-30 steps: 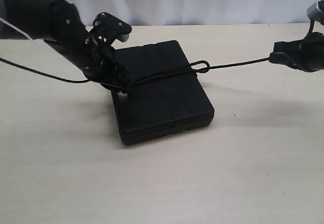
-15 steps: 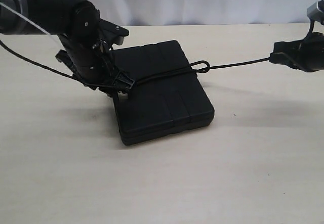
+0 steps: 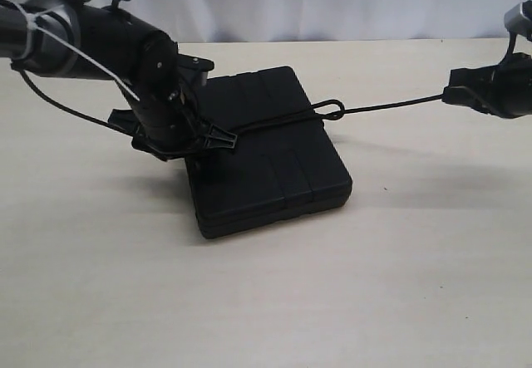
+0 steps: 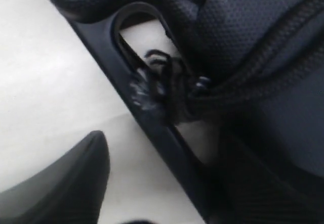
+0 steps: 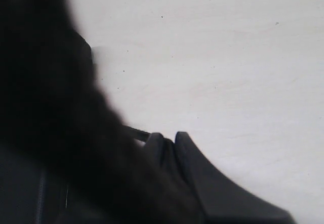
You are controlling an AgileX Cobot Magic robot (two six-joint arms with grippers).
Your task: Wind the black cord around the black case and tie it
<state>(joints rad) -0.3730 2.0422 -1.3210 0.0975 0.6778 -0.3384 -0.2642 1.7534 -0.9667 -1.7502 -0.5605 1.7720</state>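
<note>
Matt plastic case (image 3: 278,181), braided cord (image 3: 391,104)

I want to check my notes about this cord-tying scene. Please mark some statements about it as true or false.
1. The black cord runs across the top of the black case. True.
2. The right fingers are open and hold nothing. False: they are shut on the cord, which stretches from them to the case.
3. The case stands upright on one edge. False: it lies flat on the table.
4. A knot of the cord sits at the case's handle. True, as the left wrist view shows.
5. The cord forms a small loop at the case's edge toward the right fingers. True.
</note>
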